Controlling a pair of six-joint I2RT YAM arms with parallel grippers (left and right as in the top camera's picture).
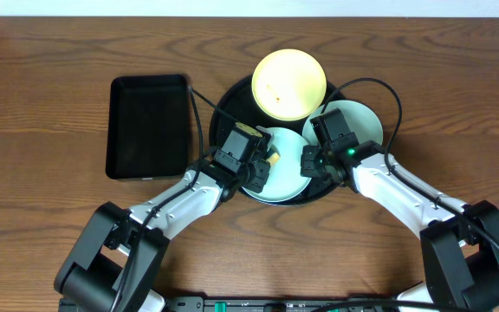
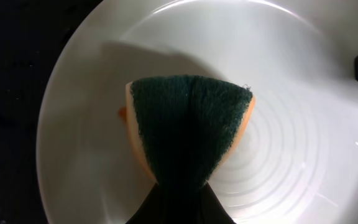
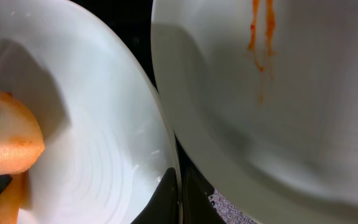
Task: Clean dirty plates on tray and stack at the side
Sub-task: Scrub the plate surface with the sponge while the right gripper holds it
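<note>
Left gripper (image 1: 256, 173) pinches green-backed sponge (image 2: 188, 134), pressed on near teal plate (image 1: 286, 180) in tray (image 1: 223, 102). Right gripper (image 1: 308, 163) clamps that plate's right rim. Yellow plate (image 1: 288, 84) far; smeared teal plate (image 1: 364, 121) right, both on tray.

- I'm working over a wooden table (image 1: 42, 199), dark brown, its bold wavy grain running left to right across the whole overhead view.
- Along the far edge of the table I see a thin pale strip (image 1: 319, 7); I can't tell whether it's wall or floor.
- The light is even and soft, giving only faint, blurred shadows on the wood.
- A rectangular black tray (image 1: 150, 126) lies on the table, left of centre, its glossy inside catching a dull sheen.
</note>
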